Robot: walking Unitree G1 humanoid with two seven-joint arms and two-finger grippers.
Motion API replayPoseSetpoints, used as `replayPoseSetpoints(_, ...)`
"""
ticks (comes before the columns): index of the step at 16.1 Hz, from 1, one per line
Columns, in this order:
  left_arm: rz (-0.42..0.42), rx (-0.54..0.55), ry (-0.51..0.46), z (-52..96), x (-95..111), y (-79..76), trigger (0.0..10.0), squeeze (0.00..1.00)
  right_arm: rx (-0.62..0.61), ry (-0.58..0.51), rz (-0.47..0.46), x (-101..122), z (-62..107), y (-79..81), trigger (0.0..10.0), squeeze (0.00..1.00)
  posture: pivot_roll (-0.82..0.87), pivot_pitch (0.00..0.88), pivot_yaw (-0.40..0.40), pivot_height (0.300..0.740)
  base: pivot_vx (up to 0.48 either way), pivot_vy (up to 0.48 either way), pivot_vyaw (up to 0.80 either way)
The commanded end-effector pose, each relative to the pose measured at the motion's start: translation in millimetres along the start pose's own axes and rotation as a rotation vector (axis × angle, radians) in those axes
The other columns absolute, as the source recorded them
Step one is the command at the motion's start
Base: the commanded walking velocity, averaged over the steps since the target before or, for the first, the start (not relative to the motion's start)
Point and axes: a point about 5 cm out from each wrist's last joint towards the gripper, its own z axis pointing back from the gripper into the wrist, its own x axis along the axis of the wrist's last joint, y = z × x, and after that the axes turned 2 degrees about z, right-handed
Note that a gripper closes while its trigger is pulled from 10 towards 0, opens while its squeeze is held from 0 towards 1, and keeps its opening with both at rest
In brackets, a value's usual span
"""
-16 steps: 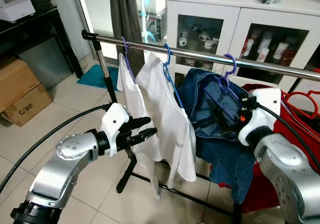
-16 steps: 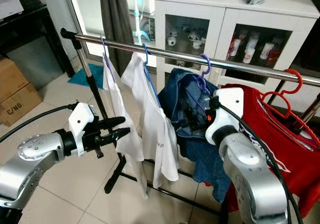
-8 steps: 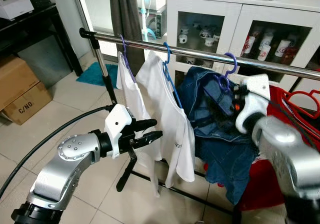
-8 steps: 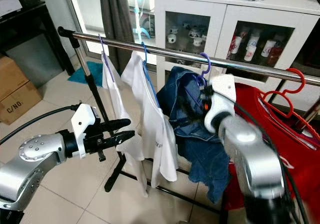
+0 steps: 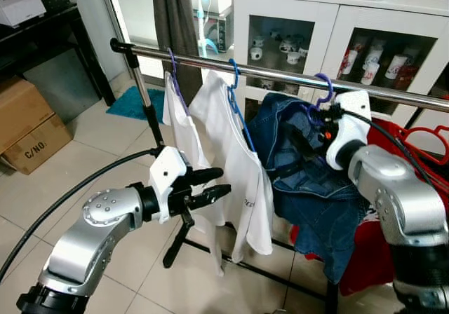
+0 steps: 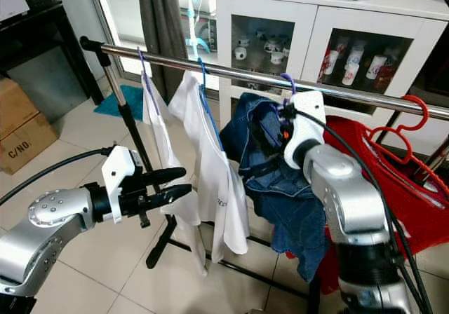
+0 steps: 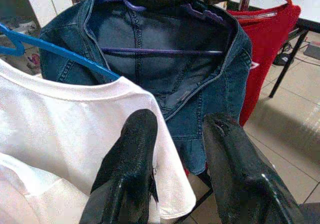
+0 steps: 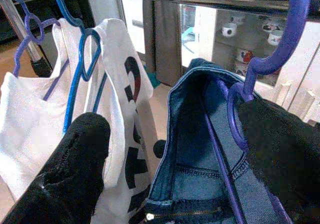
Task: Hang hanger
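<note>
The purple hanger (image 5: 317, 104) carrying the denim jacket (image 5: 309, 181) has its hook over the rail (image 5: 280, 76), about midway along it, between the white shirt (image 5: 235, 160) on a blue hanger (image 5: 238, 111) and the red garment (image 6: 393, 181) toward the rail's right end. My right gripper (image 8: 175, 149) is up at the hanger's neck with its fingers spread, one beside the purple loop, though I cannot tell whether it touches. My left gripper (image 5: 210, 183) hangs released in front of the white shirts, whose middle part its fingers partly hide.
</note>
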Motion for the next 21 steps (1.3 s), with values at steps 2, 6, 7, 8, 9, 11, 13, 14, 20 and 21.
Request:
replayPoseSetpoints(2,-0.008,-0.005,0.0,1.5,2,0.3,10.0,0.0,0.005,0.002,0.003,1,-4.5,-2.0,10.0,0.0,-0.05,0.028,0.045,0.74,0.0,0.0,0.0)
replayPoseSetpoints(6,-0.012,-0.005,-0.001,-0.1,2,1.1,10.0,0.0,-0.015,0.03,-0.053,-5,-11.4,-7.4,6.2,0.0,-0.05,0.024,0.045,0.74,0.0,0.0,0.0)
replayPoseSetpoints(7,-0.014,-0.005,0.001,-0.6,2,1.4,10.0,0.0,-0.032,0.04,-0.076,-8,-14.0,-9.5,5.2,0.0,-0.05,0.023,0.047,0.74,0.0,0.0,0.0)
replayPoseSetpoints(8,-0.015,-0.005,0.001,-0.6,2,1.4,10.0,0.0,-0.038,0.044,-0.081,-8,-14.5,-10.1,5.2,0.0,-0.05,0.023,0.047,0.74,0.0,0.0,0.0)
replayPoseSetpoints(9,-0.018,-0.002,0.002,-0.8,2,1.8,10.0,0.0,-0.049,0.053,-0.102,-9,-15.3,-11.8,4.8,0.0,-0.05,0.021,0.046,0.74,0.0,0.0,0.0)
replayPoseSetpoints(11,-0.02,0.002,0.004,-0.8,2,2.5,10.0,0.0,-0.068,0.064,-0.141,-11,-15.6,-14.9,4.9,0.0,-0.05,0.02,0.045,0.74,0.0,0.0,0.0)
replayPoseSetpoints(13,-0.022,0.005,0.006,-0.4,1,2.8,10.0,0.0,-0.09,0.073,-0.19,-13,-14.7,-17.7,8.7,0.0,-0.05,0.021,0.045,0.74,0.0,0.0,0.0)
replayPoseSetpoints(14,-0.023,0.007,0.007,-0.1,1,3.1,10.0,0.0,-0.105,0.079,-0.209,-14,-13.7,-19.6,10.0,0.0,-0.05,0.02,0.045,0.74,0.0,0.0,0.0)
replayPoseSetpoints(20,-0.036,0.011,0.017,-1.5,0,4.4,10.0,0.0,-0.152,0.132,-0.086,-19,-1.3,-27.1,10.0,0.0,-0.05,0.007,0.047,0.74,0.0,0.0,0.0)
replayPoseSetpoints(21,-0.038,0.011,0.018,-1.4,-1,4.2,10.0,0.0,-0.149,0.14,-0.059,-20,2.0,-27.3,10.0,0.0,-0.06,0.006,0.047,0.74,0.0,0.0,0.0)
